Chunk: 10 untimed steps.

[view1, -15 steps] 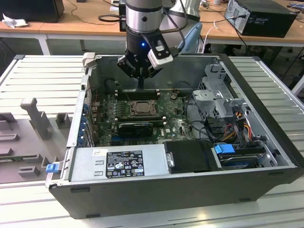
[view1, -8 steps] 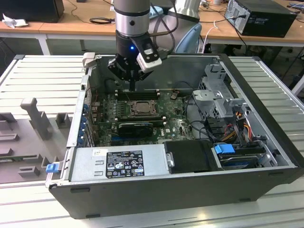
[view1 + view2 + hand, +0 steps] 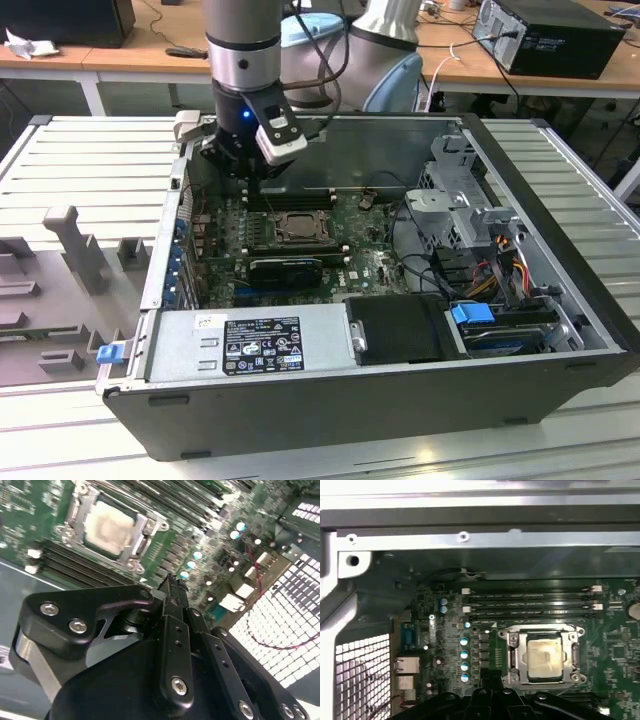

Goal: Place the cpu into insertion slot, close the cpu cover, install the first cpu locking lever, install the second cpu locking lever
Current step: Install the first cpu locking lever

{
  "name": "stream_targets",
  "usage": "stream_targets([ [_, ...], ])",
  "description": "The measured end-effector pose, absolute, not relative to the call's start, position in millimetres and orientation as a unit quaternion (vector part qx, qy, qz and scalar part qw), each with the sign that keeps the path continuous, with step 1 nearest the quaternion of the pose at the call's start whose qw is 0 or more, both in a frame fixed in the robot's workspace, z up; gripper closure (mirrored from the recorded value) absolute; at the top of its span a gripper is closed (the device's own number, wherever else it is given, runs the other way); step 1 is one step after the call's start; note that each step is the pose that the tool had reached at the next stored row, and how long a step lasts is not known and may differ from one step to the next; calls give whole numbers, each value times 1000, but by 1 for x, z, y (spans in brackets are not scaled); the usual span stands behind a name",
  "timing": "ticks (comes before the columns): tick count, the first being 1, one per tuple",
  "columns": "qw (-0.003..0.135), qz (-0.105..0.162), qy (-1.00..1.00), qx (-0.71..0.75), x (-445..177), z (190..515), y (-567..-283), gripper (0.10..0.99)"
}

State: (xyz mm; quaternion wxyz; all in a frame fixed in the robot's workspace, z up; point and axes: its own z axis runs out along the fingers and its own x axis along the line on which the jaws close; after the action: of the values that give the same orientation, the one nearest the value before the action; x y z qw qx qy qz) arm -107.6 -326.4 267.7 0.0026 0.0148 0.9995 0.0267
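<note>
Closed pincer (image 3: 172,585) near cpu (image 3: 544,656); printed label (image 3: 262,344) on power supply (image 3: 185,350).

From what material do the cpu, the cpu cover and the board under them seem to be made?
The cpu: metal face, pale silver-grey, with a dull, smeared look. The cpu cover: thin stamped metal, probably steel, bright with glints at its edges. The motherboard: green lacquered circuit-board laminate, likely fibreglass, carrying small soldered parts.

Arm (image 3: 243,60) hangs vertical, gripper (image 3: 170,581) closed, holding nothing
</note>
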Motion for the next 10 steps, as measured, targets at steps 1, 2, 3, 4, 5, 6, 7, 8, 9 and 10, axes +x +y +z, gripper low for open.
stream_targets([
  [1,3,27,1000,14,-112,265,-326,980],
  [2,3,27,1000,13,-113,264,-325,980],
  [3,3,27,1000,12,-114,262,-323,980],
  [4,3,27,1000,11,-114,260,-320,980],
  [5,3,27,1000,10,-114,259,-312,980],
  [6,3,27,1000,10,-114,258,-306,980],
  [7,3,27,1000,9,-114,257,-300,980],
  [8,3,27,1000,9,-114,257,-296,980],
  [9,3,27,1000,9,-114,256,-294,980],
  [10,3,27,1000,9,-113,256,-293,980],
])
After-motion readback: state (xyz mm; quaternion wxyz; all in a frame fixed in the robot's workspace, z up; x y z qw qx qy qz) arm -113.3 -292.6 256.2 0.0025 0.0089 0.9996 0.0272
